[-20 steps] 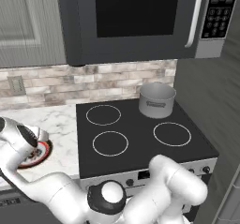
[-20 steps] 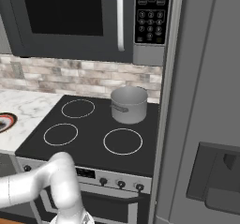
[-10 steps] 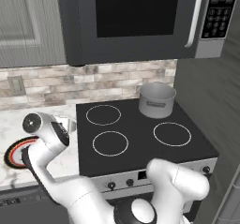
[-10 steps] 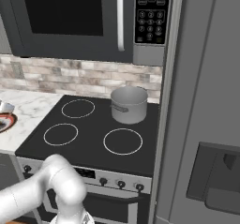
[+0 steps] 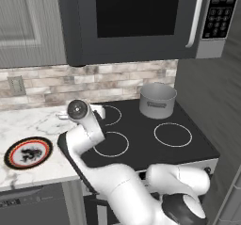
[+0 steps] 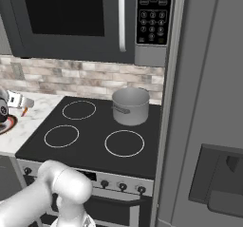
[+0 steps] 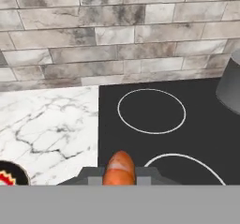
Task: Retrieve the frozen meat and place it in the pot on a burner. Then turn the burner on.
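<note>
Hand view, looking along the gripper [image 7: 120, 178]: the frozen meat [image 7: 119, 168] sits between the two dark fingertips, an orange-tan lump rising at the bottom centre — the jaws are closed on it. Beyond it lies the black stove top [image 7: 197, 124], with the rear-left burner ring [image 7: 151, 110] directly ahead and the arc of the front-left ring [image 7: 185, 164] lower right. White marble counter [image 7: 47, 124] adjoins the stove on the left; a brick backsplash [image 7: 117, 35] runs behind both. The grey side of the pot [image 7: 230, 87] enters at the right edge. A sliver of the black-and-red plate [image 7: 8, 177] shows at lower left.

Left base view: the arm bends up from the lower right, and its wrist [image 5: 80, 111] is held over the seam between counter and stove, near the rear-left ring. The pot [image 5: 157, 100] stands upright on the rear-right burner, well apart from the hand. The plate [image 5: 28, 152] lies flat on the counter [image 5: 42, 125] to the left, with a dark print at its centre. A microwave [image 5: 136, 17] hangs above the stove.

Right base view: the pot [image 6: 130, 106] is again on the rear-right ring, small handle facing forward. A tip of the hand [image 6: 19, 101] shows at the left edge above the counter — the meat itself is too small to make out there. Knobs [image 6: 122, 186] line the stove front.
</note>
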Available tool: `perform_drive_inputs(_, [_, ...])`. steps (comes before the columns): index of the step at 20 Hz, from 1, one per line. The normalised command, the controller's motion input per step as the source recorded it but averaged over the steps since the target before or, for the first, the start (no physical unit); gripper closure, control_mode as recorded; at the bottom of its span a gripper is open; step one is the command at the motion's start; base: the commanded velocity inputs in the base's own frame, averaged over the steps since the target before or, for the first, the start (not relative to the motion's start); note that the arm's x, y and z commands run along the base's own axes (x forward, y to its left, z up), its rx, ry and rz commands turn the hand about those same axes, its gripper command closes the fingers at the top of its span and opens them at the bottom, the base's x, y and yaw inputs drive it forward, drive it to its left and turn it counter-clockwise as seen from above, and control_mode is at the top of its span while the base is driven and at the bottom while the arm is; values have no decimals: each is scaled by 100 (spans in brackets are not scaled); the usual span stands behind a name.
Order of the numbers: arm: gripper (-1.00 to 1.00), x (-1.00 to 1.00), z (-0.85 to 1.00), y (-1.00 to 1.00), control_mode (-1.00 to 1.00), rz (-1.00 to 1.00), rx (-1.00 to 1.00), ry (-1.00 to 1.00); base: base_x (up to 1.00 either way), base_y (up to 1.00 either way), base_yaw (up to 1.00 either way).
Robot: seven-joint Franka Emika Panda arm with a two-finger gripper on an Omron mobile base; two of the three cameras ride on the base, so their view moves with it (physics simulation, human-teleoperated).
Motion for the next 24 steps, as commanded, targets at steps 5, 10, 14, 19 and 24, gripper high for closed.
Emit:
perform_drive_inputs(5, [100, -6, 55, -97, -100, 16, 0, 6, 0, 0, 0])
perform_drive_inputs(10, [100, -18, 29, -97, -100, 13, -1, 1, 0, 0, 0])
perform_drive_inputs(14, [100, -4, 0, -84, -100, 0, -10, 0, 0, 0, 0])
perform_drive_inputs(19, [100, -7, 13, -66, -100, -2, -9, -2, 0, 0, 0])
perform_drive_inputs(24, [100, 0, 23, -68, -100, -17, -6, 0, 0, 0, 0])
